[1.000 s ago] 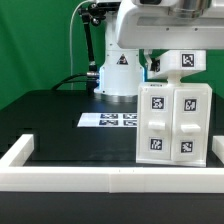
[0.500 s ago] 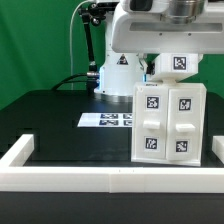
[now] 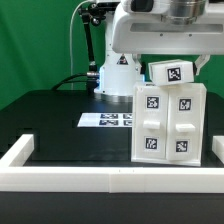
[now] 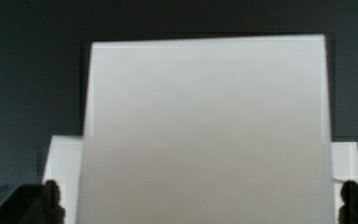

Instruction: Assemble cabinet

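Observation:
The cabinet body (image 3: 169,122), a tall white box with four black-and-white tags on its front, stands upright at the exterior view's right. Just above its top, a smaller white panel (image 3: 171,72) with one tag is tilted under the arm. In the wrist view this panel (image 4: 202,120) fills the middle as a plain white slab. My gripper (image 4: 197,205) is open around it, with one dark finger (image 4: 43,200) clear of each side edge. In the exterior view one of the gripper's fingers shows beside the panel's right end.
The marker board (image 3: 107,120) lies flat on the black table to the exterior view's left of the cabinet. A long low white border wall (image 3: 90,178) runs along the front and turns back at both ends. The robot base (image 3: 118,72) stands behind.
The tagged panel has moved a little toward the exterior view's left, dropped slightly and tilted. The cabinet body shifted slightly left earlier and now stands still.

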